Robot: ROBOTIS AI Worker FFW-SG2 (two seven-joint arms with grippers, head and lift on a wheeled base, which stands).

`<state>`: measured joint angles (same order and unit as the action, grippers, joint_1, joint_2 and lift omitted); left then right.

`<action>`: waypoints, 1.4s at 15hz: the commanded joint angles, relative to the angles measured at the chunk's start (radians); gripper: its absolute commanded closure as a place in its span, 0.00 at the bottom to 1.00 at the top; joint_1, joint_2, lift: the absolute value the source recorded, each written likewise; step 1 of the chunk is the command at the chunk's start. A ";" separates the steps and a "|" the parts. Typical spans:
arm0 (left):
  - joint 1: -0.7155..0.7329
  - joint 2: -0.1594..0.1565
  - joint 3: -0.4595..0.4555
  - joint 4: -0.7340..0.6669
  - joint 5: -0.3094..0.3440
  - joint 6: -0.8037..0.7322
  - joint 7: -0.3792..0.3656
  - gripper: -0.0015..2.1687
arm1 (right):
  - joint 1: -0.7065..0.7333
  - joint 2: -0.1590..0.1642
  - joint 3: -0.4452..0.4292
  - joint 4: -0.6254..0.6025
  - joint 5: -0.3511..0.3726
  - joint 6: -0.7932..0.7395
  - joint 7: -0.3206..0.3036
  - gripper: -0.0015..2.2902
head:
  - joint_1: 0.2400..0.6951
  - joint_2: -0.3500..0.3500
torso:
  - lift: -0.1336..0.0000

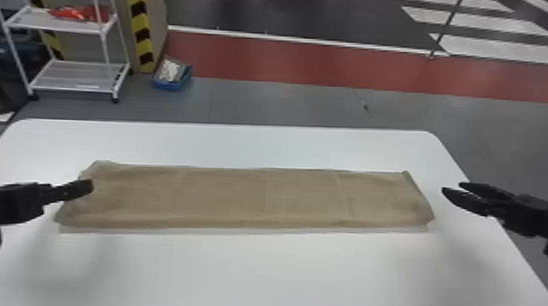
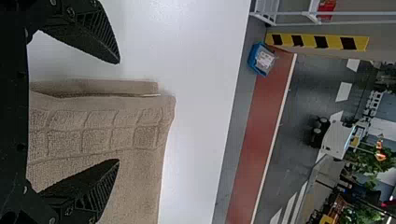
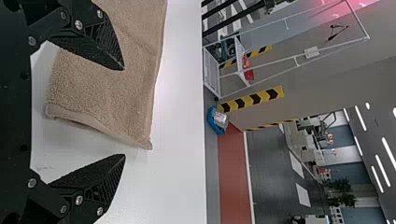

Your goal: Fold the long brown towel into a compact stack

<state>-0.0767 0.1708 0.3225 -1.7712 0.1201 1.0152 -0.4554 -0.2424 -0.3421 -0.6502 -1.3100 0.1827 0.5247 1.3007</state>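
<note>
Item: one long brown towel [image 1: 250, 197], laid flat as a narrow strip on the white surface [image 1: 256, 271], its length running from nine o'clock to three o'clock. Condition: folding appears part done; layers are seen at the nine o'clock end, and a lengthwise narrowing is judged complete, though the number of layers cannot be told. Outstanding: the length is not yet reduced, no compact stack is formed, and the crosswise folds are judged to be left. Edges: fairly straight, with slight skew at both ends. Left claw [image 2: 117, 111]: placed at the nine o'clock end, fingers apart, one over the cloth and one beyond its end; nothing is seen clamped. Right claw [image 1: 452, 188]: placed just beyond the three o'clock end, fingers apart and empty. Next operation, as judged: an end to be gripped through all its layers and carried inward; should only the top layer be caught, the strip might be pulled open.
</note>
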 commanded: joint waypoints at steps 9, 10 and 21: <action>-0.005 0.006 -0.005 0.023 -0.005 -0.016 -0.006 0.07 | 0.002 -0.009 -0.003 0.002 0.000 -0.013 0.005 0.12 | 1.00 0.31 | 0.07; -0.006 0.007 -0.007 0.032 -0.007 -0.016 -0.003 0.07 | 0.002 -0.011 -0.011 0.003 0.003 -0.016 0.005 0.12 | 1.00 0.31 | 0.07; -0.025 0.012 -0.045 0.079 -0.086 -0.071 0.018 0.07 | 0.002 -0.002 -0.005 0.000 -0.003 -0.010 0.017 0.12 | 1.00 0.32 | 0.07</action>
<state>-0.0950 0.1817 0.2879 -1.6995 0.0430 0.9488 -0.4367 -0.2408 -0.3476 -0.6555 -1.3090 0.1822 0.5121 1.3173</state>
